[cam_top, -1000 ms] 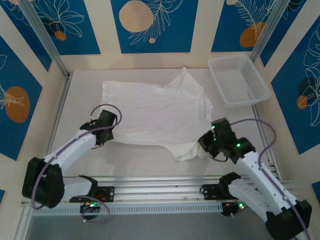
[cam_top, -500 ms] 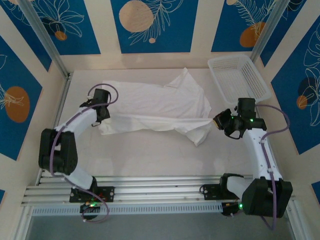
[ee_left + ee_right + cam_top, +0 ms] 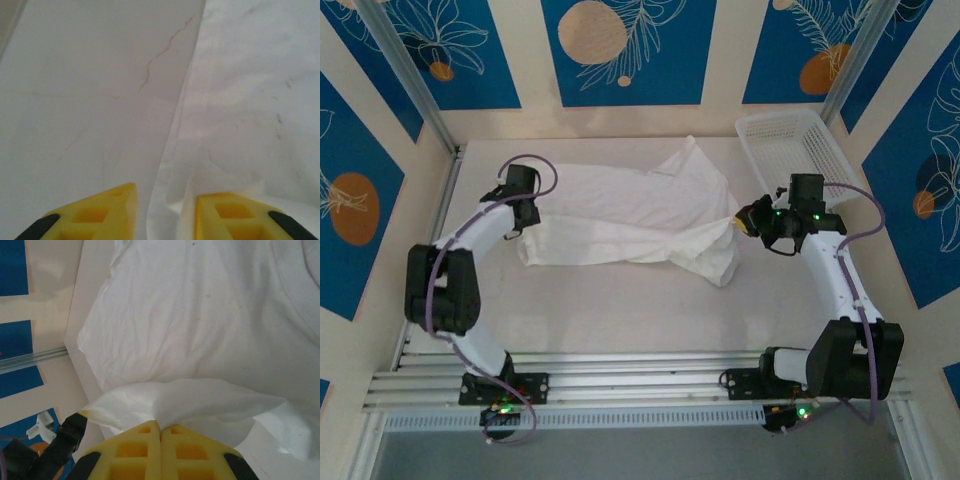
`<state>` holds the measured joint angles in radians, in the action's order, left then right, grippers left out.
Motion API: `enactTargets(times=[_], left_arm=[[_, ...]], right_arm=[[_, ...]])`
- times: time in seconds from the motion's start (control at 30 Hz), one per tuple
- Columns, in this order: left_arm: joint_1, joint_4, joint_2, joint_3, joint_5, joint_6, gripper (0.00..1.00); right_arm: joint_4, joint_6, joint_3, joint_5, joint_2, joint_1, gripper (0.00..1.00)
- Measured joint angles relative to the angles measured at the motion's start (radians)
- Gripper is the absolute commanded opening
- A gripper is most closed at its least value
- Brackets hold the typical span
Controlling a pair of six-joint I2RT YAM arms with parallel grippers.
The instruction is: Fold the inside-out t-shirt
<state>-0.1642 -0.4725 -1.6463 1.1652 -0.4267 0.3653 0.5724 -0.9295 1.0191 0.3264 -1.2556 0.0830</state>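
Note:
The white t-shirt (image 3: 630, 215) lies across the middle of the table, its near part doubled over into a long band. My left gripper (image 3: 527, 213) sits at the shirt's left edge. In the left wrist view the left gripper (image 3: 165, 215) is open, and a loose fold of the shirt (image 3: 240, 100) lies between the parted yellow fingers (image 3: 100, 215). My right gripper (image 3: 748, 220) is at the shirt's right edge. In the right wrist view the right gripper (image 3: 161, 432) is shut on a lifted flap of the shirt (image 3: 200, 315).
A white mesh basket (image 3: 795, 158) stands at the back right, close behind the right arm. Bare white table (image 3: 620, 310) stretches between the shirt and the arm bases. Metal frame posts (image 3: 415, 85) rise at the far corners.
Both arms swung away from the bases, carrying the shirt's near edge up over the rest. The spread shirt is now a narrower folded band.

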Motion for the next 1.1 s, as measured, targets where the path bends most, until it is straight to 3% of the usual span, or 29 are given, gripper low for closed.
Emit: enactTargets(times=[0.1, 0.23, 0.4, 0.73, 1.1], left_arm=[[-0.064, -0.039, 0.083, -0.057, -0.014, 0.021, 0.39], [-0.119, -0.054, 0.07, -0.099, -0.002, 0.027, 0.41], [-0.121, -0.062, -0.024, -0.101, 0.062, 0.028, 0.39], [-0.115, -0.092, -0.185, -0.021, 0.026, 0.028, 0.35], [-0.091, -0.179, -0.253, 0.05, -0.005, 0.069, 0.07]], right_arm=[[-0.009, 0.0, 0.0, 0.0, -0.004, -0.015, 0.0], [-0.012, -0.001, 0.0, 0.001, -0.017, -0.038, 0.0], [-0.011, 0.0, 0.001, 0.008, -0.032, -0.052, 0.0], [-0.007, 0.0, 0.006, 0.007, -0.031, -0.057, 0.0], [0.022, -0.001, 0.01, -0.009, -0.006, -0.04, 0.0]])
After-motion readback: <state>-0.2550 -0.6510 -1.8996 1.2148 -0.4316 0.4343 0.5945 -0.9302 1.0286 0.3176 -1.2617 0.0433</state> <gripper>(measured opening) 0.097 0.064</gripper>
